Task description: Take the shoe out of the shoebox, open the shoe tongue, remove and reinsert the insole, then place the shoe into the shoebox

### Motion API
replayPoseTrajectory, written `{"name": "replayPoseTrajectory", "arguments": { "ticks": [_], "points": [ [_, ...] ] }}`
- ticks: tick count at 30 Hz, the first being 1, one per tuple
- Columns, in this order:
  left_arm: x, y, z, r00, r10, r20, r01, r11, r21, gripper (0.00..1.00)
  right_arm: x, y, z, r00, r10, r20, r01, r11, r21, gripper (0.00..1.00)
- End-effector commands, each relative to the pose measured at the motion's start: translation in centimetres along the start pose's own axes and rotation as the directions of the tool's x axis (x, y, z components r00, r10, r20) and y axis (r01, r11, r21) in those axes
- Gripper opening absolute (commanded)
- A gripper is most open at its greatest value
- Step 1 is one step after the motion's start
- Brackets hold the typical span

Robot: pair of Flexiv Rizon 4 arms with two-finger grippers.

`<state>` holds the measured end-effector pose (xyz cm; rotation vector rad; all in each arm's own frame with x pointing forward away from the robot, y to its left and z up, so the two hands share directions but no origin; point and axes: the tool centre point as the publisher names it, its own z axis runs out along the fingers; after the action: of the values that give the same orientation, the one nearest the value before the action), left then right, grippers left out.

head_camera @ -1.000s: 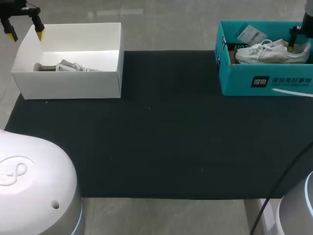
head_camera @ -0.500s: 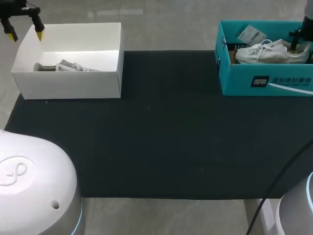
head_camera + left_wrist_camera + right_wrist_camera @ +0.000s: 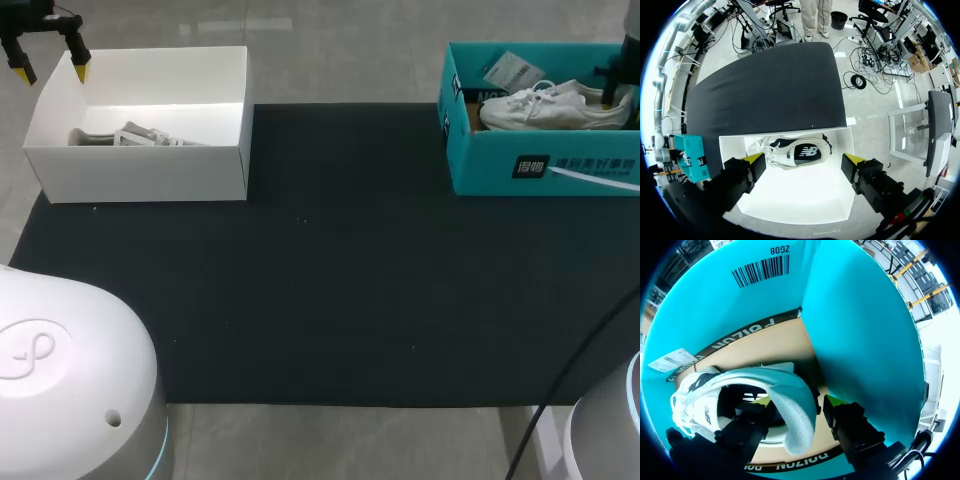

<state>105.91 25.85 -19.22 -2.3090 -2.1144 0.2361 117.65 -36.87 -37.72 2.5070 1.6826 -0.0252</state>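
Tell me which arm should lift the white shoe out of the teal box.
Right. The right gripper sits at the heel of the shoe inside the teal box. The left gripper hangs open over the white box, far from that shoe.

Far right, we mark the shoebox (image 3: 545,165) as teal, with black print on its near wall, a black barcode (image 3: 760,267) on an inner face and a brown floor. The shoe (image 3: 555,108) inside is white, as is the tag (image 3: 515,70) beside it. Far left, the open box (image 3: 140,170) is plain white; its sneaker (image 3: 797,152) is white with a black side panel. The mat (image 3: 330,280) is black. The left gripper (image 3: 50,70) and right gripper (image 3: 796,401) are black, tipped yellow.
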Motion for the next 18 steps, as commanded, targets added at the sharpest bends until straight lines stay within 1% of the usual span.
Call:
{"name": "replayPoseTrajectory", "arguments": {
  "ticks": [1,3,4,5,8,9,10,11,15,17,18],
  "points": [
    [0.1,0.2,-0.1,1.000,0.002,-0.001,-0.002,1.000,0.005,1.00,0.1,0.9,0.1,1.000,-0.003,0.005,0.002,0.998,0.061,0.47],
    [0.1,0.2,-0.1,1.000,0.002,-0.001,-0.002,1.000,0.005,1.00,0.2,0.9,0.0,1.000,0.001,0.012,-0.002,0.999,0.054,0.37],
    [0.1,0.2,-0.1,1.000,0.002,-0.001,-0.002,1.000,0.005,1.00,0.2,0.9,0.0,1.000,0.002,0.013,-0.002,0.999,0.052,0.34],
    [0.1,0.2,-0.1,1.000,0.002,-0.001,-0.002,1.000,0.005,1.00,0.2,0.9,0.0,1.000,0.001,0.015,-0.002,0.999,0.052,0.28],
    [0.1,0.2,-0.1,1.000,0.002,-0.001,-0.002,1.000,0.005,1.00,0.1,0.7,-0.1,1.000,-0.003,0.022,0.001,0.998,0.058,0.19],
    [0.1,0.2,-0.1,1.000,0.002,-0.001,-0.002,1.000,0.005,1.00,0.0,0.6,-0.1,1.000,-0.001,0.025,0.000,0.998,0.059,0.11],
    [0.1,0.2,-0.1,1.000,0.002,-0.001,-0.002,1.000,0.005,1.00,-0.1,0.6,-0.1,1.000,0.002,0.026,-0.003,0.998,0.060,0.07],
    [0.1,0.2,-0.1,1.000,0.002,-0.001,-0.002,1.000,0.005,1.00,-0.1,0.5,-0.1,1.000,0.004,0.027,-0.006,0.998,0.061,0.00],
    [0.1,0.2,-0.1,1.000,0.002,-0.001,-0.002,1.000,0.005,1.00,-0.5,0.3,-0.2,1.000,0.008,0.030,-0.010,0.998,0.065,0.00],
    [0.1,0.2,-0.1,1.000,0.002,-0.001,-0.002,1.000,0.005,1.00,-0.6,0.3,-0.6,0.999,0.014,0.033,-0.016,0.998,0.063,0.00],
    [0.1,0.2,-0.1,1.000,0.002,-0.001,-0.002,1.000,0.005,1.00,-0.7,0.2,-1.1,0.999,0.023,0.030,-0.025,0.998,0.057,0.00]
  ]
}}
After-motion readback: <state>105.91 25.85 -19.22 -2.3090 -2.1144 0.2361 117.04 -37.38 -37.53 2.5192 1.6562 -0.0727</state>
